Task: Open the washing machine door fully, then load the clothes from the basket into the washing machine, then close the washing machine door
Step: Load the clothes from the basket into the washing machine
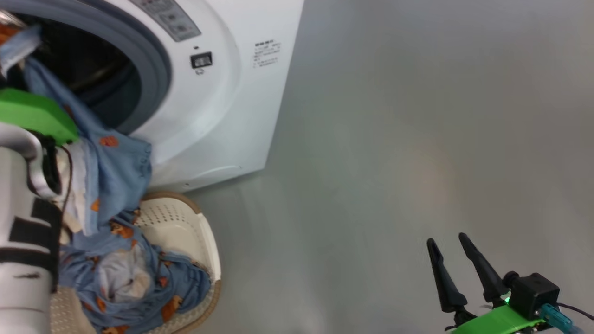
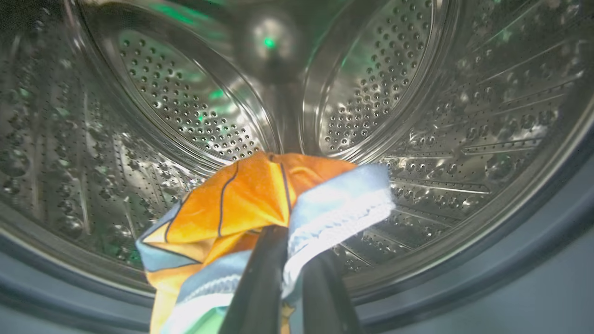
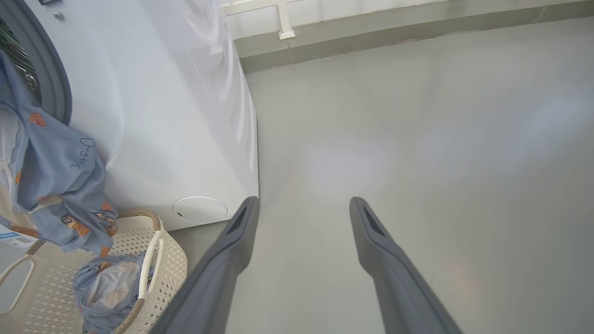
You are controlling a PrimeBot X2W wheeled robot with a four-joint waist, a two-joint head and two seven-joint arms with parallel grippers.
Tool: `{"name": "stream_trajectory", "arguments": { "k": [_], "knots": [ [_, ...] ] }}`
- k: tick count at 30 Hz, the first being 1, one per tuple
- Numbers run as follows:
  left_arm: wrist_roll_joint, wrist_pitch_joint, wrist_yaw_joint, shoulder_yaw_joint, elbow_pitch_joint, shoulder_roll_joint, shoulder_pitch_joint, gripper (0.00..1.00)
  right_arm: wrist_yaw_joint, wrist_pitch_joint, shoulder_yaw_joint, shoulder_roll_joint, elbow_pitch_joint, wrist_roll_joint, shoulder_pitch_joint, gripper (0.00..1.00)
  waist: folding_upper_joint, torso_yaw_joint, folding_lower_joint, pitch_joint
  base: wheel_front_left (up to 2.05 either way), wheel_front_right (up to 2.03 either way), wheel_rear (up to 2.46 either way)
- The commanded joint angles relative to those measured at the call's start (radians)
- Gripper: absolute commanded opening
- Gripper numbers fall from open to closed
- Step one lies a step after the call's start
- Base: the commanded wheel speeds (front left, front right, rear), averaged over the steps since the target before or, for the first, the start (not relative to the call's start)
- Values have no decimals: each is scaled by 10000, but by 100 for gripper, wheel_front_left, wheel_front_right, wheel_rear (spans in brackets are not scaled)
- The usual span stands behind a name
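At the mouth of the washing machine (image 1: pixel 218 106), the left claw (image 2: pixel 294 243) is pinched tight on a fold of the clothes (image 2: pixel 232 204), holding it inside the steel drum (image 2: pixel 441 116), seemingly to let go there. The rest of the fabric trails down into the basket (image 1: pixel 185 222) below — more lifts look needed. The right claw (image 1: pixel 446 239) hangs over the floor (image 1: pixel 417 116), spread wide, gripping nothing.

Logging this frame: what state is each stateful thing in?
washing machine: mouth open, drum bare where seen.
clothes: one piece gripped at the drum mouth, hanging out above the basket; more lying in the basket.
basket: on the floor, partly full.
left gripper: jaws shut on the clothes.
right gripper: jaws open, empty, over the floor.
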Motion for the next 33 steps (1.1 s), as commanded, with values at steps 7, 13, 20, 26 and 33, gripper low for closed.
{"name": "stream_trajectory", "arguments": {
  "k": [7,13,20,26,33],
  "knots": [
    [106,-246,-103,237,1230,1088,-1755,0,16,-59,605,38,-139,265,-323,100,0,-1088,-2,1615,0,0,0],
    [211,-311,-251,205,1336,1397,-2657,0,16,-59,690,77,-107,342,-330,100,0,-1296,-2,1934,0,0,0],
    [469,-326,-356,337,354,1663,-3385,0,16,-59,1056,37,-35,355,-336,100,0,-1365,-2,2069,0,0,0],
    [632,-327,-287,408,872,1574,-3176,0,16,-59,1131,51,81,402,-278,100,0,-1169,-2,1919,0,0,0],
    [535,-258,-439,180,2683,1097,-2908,23,16,-59,1339,-126,470,598,-235,100,0,-728,-2,1399,0,0,0]
  ]
}}
